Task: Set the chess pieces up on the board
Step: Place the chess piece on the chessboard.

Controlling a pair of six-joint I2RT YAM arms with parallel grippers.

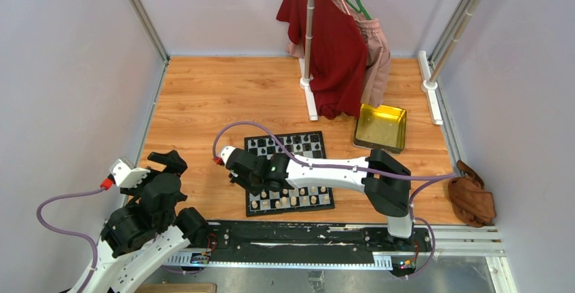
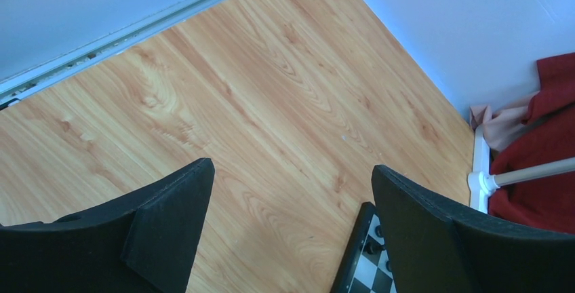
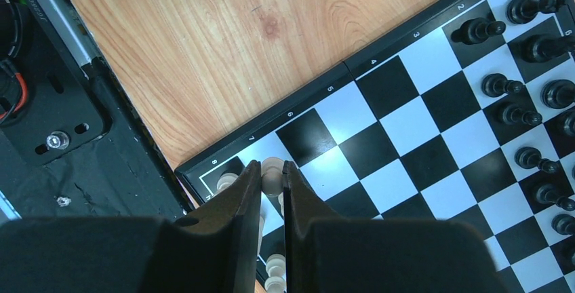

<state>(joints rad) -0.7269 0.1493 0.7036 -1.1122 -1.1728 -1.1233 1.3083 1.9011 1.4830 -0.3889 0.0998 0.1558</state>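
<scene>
The right black two-finger claw (image 3: 271,168) pinches a small cream wooden chessman (image 3: 273,178) at the checkered black-and-white board (image 3: 397,127) (its corner). The left claw (image 2: 291,171) gapes wide, holding nothing, above the light wooden tabletop (image 2: 271,69).

The right arm's black two-finger gripper (image 3: 272,178) pinches a small cream chessman (image 3: 273,166) above a corner of the black-and-white checkered board (image 3: 400,125). Small black chessmen (image 3: 500,85) line the opposite side.

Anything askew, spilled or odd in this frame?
Nothing spilled or damaged. Chess pieces line both ends of the board; the right fingers pinch a cream piece at one corner. A crumpled brown handbag lies stray at far right.
</scene>
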